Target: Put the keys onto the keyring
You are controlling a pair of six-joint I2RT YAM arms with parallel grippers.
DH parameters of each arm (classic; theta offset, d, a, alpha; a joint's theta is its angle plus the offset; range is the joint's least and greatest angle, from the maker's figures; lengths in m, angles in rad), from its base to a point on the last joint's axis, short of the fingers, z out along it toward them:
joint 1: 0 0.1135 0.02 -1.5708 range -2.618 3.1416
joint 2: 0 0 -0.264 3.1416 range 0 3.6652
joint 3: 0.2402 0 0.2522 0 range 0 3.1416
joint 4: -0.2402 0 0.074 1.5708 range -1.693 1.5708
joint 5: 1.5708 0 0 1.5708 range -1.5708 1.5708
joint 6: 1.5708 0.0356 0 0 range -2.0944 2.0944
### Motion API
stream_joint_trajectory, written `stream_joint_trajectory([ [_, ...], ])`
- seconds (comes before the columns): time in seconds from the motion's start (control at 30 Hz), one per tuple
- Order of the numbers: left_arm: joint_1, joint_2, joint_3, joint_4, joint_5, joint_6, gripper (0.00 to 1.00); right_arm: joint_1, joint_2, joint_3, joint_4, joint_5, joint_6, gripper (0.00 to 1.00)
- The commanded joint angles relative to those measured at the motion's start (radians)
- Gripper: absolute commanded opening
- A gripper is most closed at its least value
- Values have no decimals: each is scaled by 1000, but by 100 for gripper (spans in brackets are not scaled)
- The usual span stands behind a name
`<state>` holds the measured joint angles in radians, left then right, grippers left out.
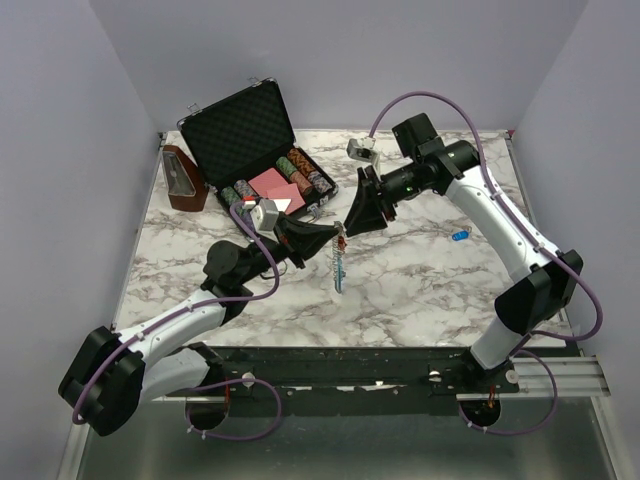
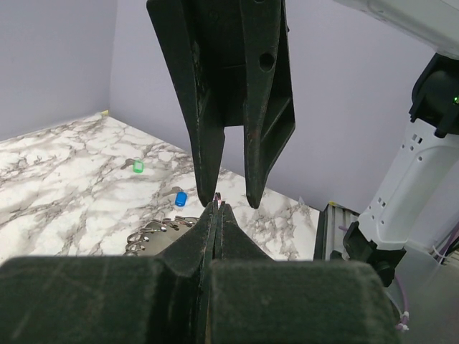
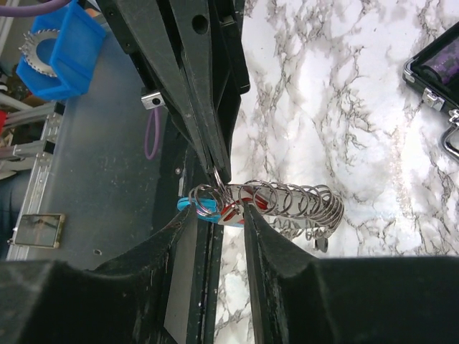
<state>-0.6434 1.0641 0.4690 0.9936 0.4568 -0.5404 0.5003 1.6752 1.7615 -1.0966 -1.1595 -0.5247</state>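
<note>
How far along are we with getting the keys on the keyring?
Done: the left gripper is shut on the keyring. In hand: the right gripper, open, straddles it at a red piece; threaded or not, I cannot tell. Left: the blue key lies on the table.

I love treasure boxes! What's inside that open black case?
Rows of round chips and a flat pink box lie in the black case. The left arm's wrist camera hides its near edge.
</note>
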Motion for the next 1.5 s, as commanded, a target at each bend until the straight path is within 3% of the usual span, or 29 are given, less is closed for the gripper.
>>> stream_joint_trajectory([
  [0.0,2,-12,7,60,5,-1,0,6,3,29,-14,-22,-35,41],
  [0.4,4,-12,3,60,2,-4,0,47,26,26,-8,-22,-61,35],
  [0.73,2,-15,-3,62,-3,-3,0,50,20,27,-6,-3,-66,2],
  [1.0,13,-26,8,-10,16,0,0,49,8,45,-42,63,-81,1],
  [1.13,31,-98,55,-229,49,72,54,50,52,137,-217,185,-197,1],
  [1.2,37,-134,101,-400,62,143,72,53,90,206,-325,265,-265,1],
  [1.27,47,-157,143,-542,107,207,93,67,83,207,-322,392,-253,1],
  [1.3,53,-164,170,-612,123,223,99,78,72,194,-322,453,-270,1],
  [1.37,63,-159,215,-738,129,238,99,96,57,184,-322,542,-285,1],
  [1.47,70,-142,235,-773,186,258,99,113,49,173,-322,610,-299,1],
])
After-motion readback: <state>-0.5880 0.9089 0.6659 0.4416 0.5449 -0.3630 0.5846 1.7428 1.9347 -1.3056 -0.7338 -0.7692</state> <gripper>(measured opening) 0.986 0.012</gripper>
